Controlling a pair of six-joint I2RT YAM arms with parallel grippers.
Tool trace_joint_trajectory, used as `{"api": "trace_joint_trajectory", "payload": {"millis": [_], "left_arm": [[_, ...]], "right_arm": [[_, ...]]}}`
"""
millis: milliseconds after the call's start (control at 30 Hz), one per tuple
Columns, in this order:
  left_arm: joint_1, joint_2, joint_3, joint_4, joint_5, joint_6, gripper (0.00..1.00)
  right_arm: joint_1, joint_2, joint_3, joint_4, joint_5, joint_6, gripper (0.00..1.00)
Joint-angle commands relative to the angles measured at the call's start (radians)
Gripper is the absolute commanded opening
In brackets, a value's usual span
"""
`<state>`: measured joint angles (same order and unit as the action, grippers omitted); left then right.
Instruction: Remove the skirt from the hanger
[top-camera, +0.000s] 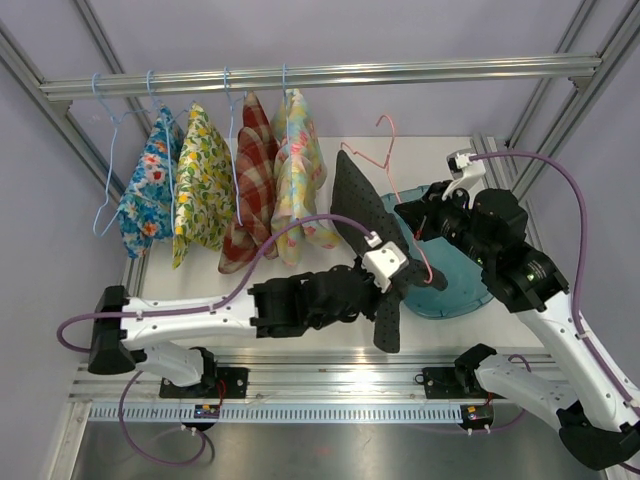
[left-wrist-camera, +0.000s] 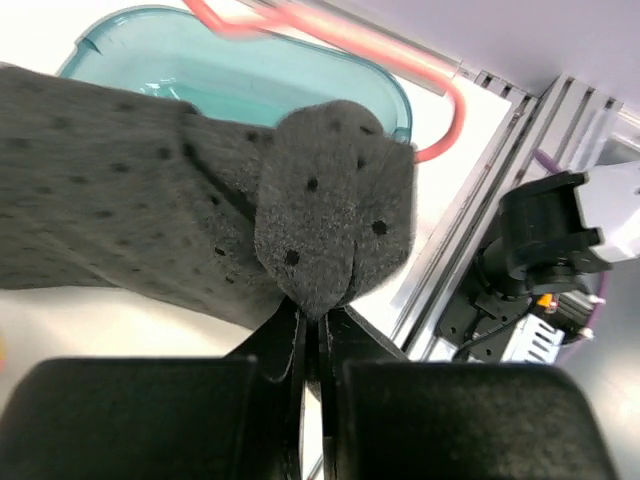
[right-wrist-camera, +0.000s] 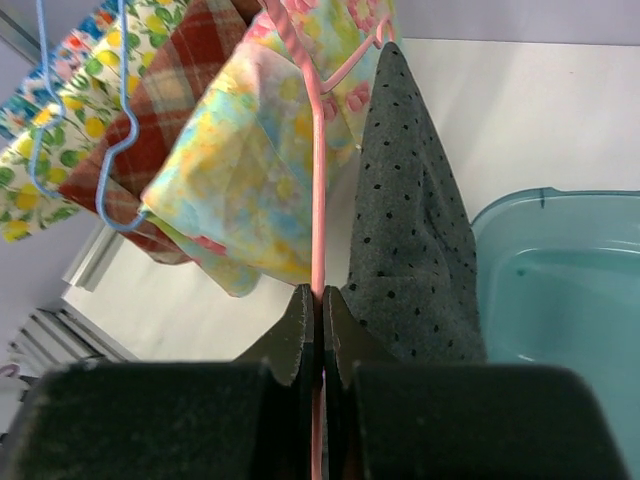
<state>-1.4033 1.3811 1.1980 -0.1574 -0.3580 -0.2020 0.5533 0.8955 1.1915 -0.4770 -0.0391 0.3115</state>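
a metal rail (top-camera: 320, 75) runs above the far edge of the bench (top-camera: 440, 335). at the left end of the rail hang four bright skirts in a row on blue hangers: a blue flower skirt (top-camera: 150, 195), a yellow and green flower skirt (top-camera: 200, 185), a red check skirt (top-camera: 250, 190) and a pale flower skirt (top-camera: 298, 170).

the left arm reaches across the near side of the bench toward the middle. the left gripper (left-wrist-camera: 318, 325) is pinched tight on a fold of the grey skirt (left-wrist-camera: 335, 210), with the cloth bunched up just past its tips.

the grey skirt has small dark dots. it is not on the rail. it hangs in the air over the middle of the bench, to the right of the pale flower skirt, and it is on the pink hanger (right-wrist-camera: 318, 200). its low end droops toward the near edge.

the right gripper (right-wrist-camera: 320, 300) is clamped on the thin wire of the pink hanger, and the grey skirt hangs just to one side of it.

a blue-green tub (top-camera: 460, 300) sits on the right side of the bench, under the right arm.
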Motion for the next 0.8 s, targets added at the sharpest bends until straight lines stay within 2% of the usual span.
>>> {"api": "trace_joint_trajectory", "payload": {"millis": [0, 200, 333, 500, 700, 767], "left_arm": [[-0.002, -0.199, 0.057, -0.008, -0.016, 0.013, 0.0], [-0.002, -0.449, 0.066, -0.079, 0.007, 0.036, 0.0], [-0.002, -0.536, 0.109, -0.178, -0.021, 0.058, 0.0], [-0.002, -0.56, 0.117, -0.237, -0.061, 0.062, 0.0], [0.023, -0.492, 0.005, -0.133, -0.061, 0.047, 0.0], [0.047, -0.444, -0.029, -0.084, -0.009, 0.035, 0.0]], "right_arm": [[-0.013, -0.024, -0.039, 0.089, 0.015, -0.138, 0.0], [-0.062, -0.01, -0.109, 0.086, -0.007, -0.158, 0.0], [-0.125, 0.016, -0.113, 0.08, -0.045, -0.167, 0.0], [-0.193, 0.043, -0.112, 0.084, -0.117, -0.196, 0.0], [-0.194, 0.036, -0.079, 0.095, -0.215, -0.275, 0.0], [-0.193, 0.033, -0.066, 0.098, -0.211, -0.293, 0.0]]}}
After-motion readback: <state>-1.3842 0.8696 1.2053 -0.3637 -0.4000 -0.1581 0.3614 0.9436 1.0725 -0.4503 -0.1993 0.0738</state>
